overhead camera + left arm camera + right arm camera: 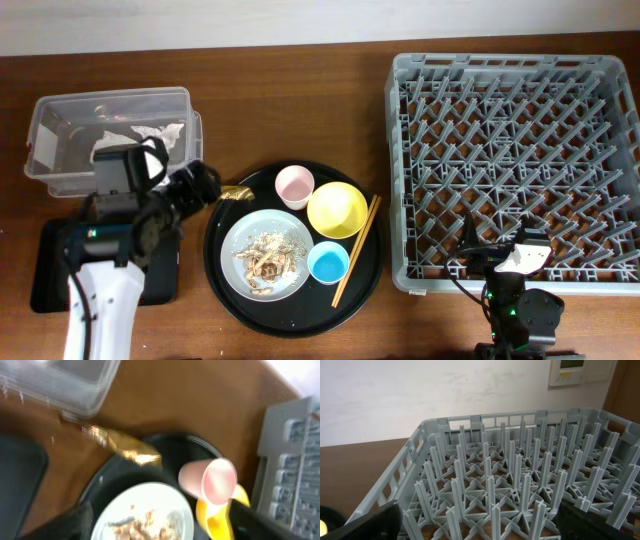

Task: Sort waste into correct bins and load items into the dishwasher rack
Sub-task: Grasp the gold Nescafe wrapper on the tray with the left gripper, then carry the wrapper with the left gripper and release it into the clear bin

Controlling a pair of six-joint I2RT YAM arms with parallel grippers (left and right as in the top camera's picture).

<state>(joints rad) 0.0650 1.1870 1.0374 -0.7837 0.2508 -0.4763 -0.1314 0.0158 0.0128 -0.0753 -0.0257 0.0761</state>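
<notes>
Spanning frame: brown wooden table (300, 100), white wall (420, 395) behind; left gripper (207, 184) apart, right gripper (477, 512) apart.

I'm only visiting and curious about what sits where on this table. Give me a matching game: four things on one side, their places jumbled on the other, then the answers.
Things
1. napkin
2. scraps
3. chopsticks
4. rack

Places
A. on the plate
B. at the right end of the table
C. in the tub
D. on the round tray, just right of the bowl

Pairs: 1-C, 2-A, 3-D, 4-B
</notes>
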